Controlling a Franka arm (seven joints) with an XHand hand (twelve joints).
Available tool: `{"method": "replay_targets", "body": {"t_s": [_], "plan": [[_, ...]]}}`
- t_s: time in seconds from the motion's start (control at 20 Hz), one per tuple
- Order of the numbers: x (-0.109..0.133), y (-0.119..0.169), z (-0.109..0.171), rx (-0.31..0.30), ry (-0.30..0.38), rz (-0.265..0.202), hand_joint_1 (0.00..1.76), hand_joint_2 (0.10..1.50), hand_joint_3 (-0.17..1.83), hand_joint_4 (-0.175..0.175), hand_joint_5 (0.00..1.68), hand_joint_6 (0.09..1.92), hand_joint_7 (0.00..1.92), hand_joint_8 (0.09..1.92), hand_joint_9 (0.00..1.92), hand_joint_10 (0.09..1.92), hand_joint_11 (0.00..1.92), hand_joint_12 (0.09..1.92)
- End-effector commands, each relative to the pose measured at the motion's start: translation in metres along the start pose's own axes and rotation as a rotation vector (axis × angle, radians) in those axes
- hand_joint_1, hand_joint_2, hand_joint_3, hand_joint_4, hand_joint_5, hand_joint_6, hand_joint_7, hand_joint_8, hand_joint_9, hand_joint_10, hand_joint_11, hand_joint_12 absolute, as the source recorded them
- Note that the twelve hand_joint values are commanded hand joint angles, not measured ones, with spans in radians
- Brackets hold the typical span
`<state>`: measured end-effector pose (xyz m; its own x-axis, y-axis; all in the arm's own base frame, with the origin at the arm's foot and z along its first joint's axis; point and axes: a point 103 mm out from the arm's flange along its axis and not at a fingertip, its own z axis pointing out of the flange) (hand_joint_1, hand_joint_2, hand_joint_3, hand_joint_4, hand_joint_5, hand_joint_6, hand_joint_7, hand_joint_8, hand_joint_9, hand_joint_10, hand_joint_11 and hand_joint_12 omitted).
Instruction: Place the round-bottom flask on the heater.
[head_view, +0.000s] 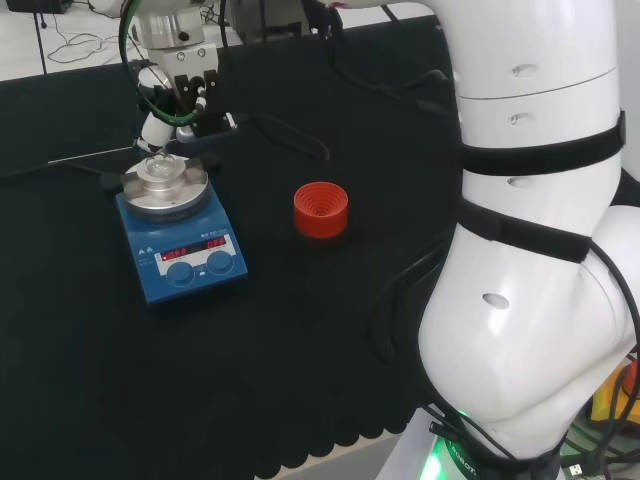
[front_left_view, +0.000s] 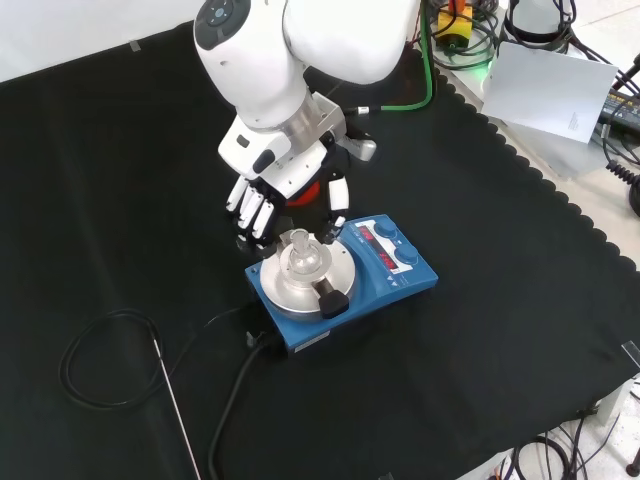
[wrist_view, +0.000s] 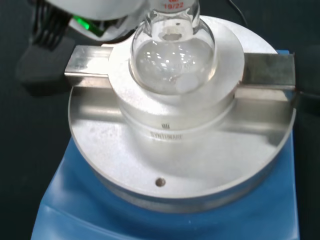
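I see the hand (front_left_view: 275, 185) hanging just above the heater (front_left_view: 345, 280), fingers (front_left_view: 250, 212) half-curled, holding nothing. Just below its fingertips the round-bottom flask (front_left_view: 303, 259) sits in the heater's metal block (wrist_view: 180, 135), long axis vertical, neck pointing up at the hand. Red ribbed stand (head_view: 320, 210) well apart on the cloth.

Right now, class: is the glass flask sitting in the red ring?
No. In the front view the flask sits in the metal block on the blue heater; the head view shows the red ring empty.
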<state>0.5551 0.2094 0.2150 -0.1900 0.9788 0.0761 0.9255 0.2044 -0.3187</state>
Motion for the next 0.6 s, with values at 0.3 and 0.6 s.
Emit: {"method": "replay_targets", "body": {"t_s": [0.3, 0.6], "plan": [[-0.018, -0.05, -0.021, -0.044, 0.007, 0.048, 0.86, 0.59, 0.58, -0.027, 0.46, 0.71, 0.31, 0.75, 0.58, 0.69, 0.34, 1.36], [-0.029, -0.078, -0.031, -0.061, 0.027, 0.064, 0.86, 0.6, 0.57, -0.026, 0.46, 0.69, 0.31, 0.75, 0.57, 0.69, 0.31, 1.37]]}}
